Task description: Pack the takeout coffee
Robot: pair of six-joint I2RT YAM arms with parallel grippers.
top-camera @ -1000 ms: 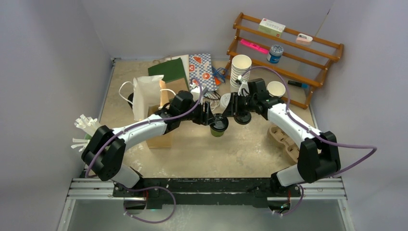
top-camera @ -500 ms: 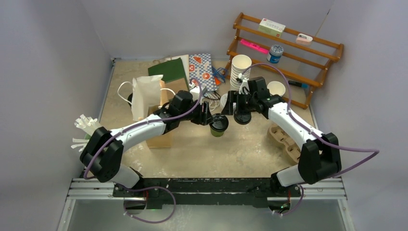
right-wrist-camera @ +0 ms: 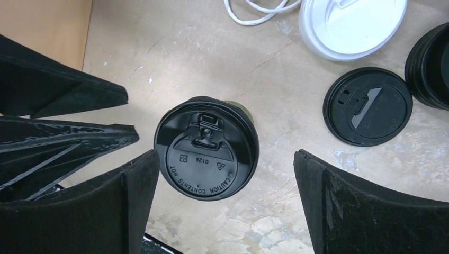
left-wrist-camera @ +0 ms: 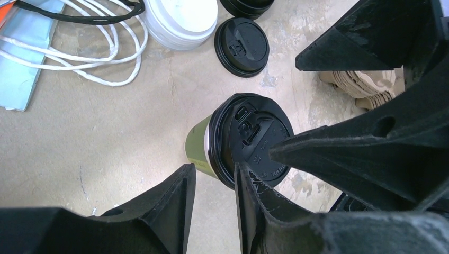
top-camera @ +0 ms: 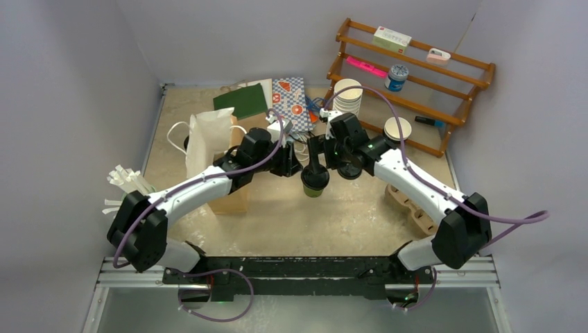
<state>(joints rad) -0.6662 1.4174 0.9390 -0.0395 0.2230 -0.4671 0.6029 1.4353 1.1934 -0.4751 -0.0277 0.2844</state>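
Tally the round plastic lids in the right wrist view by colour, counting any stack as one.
Black round plastic lids: 3: capped lid on the green paper cup, loose lid on the table, stack cut off at the edge.
White round plastic lid: 1
Total: 4

R gripper wide, L gripper barely open.
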